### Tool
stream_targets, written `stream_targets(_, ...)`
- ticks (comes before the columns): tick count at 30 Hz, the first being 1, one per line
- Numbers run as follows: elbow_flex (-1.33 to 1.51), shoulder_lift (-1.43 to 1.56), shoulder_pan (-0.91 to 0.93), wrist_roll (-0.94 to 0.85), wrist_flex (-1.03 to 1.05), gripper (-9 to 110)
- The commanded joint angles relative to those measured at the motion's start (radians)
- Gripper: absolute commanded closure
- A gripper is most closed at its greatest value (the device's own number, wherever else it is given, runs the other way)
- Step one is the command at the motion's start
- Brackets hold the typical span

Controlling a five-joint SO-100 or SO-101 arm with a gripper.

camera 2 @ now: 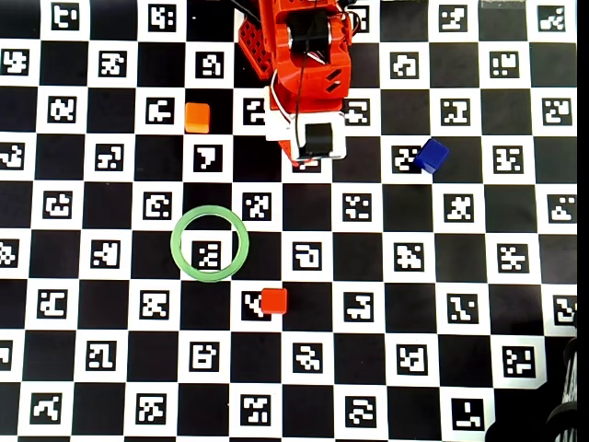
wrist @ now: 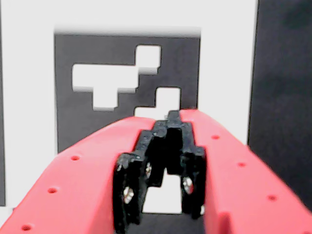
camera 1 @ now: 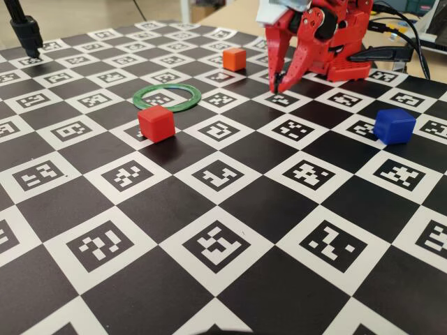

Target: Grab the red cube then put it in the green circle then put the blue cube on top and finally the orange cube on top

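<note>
Green circle (camera 1: 167,98) lies empty, so we judge nothing done: the red cube (camera 1: 156,123) sits just outside it, the blue cube (camera 1: 394,125) and orange cube (camera 1: 235,58) well apart (each untouched), and our tool (camera 1: 278,88) hangs pressed together, holding nothing.

Red plastic arm (camera 1: 328,38), black cables at its 3 o'clock; gripper (wrist: 168,122) red, black toothed tips, silver screws

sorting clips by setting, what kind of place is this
Likely a robotics lab or hobby test bench: the tabletop is a checkerboard of printed fiducial markers, a small red arm's end effector stands on it, and cables trail behind. A camera stand sits at one corner.
</note>
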Motion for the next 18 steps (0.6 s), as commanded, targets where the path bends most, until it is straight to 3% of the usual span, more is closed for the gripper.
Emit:
stream_targets(1,-0.304,-0.227,0.011,0.184,0.057,107)
stream_targets(8,-0.861,-0.561,0.066,0.479,0.155,107)
stream_targets(18,-1.462,-1.04,0.147,0.75,0.416,107)
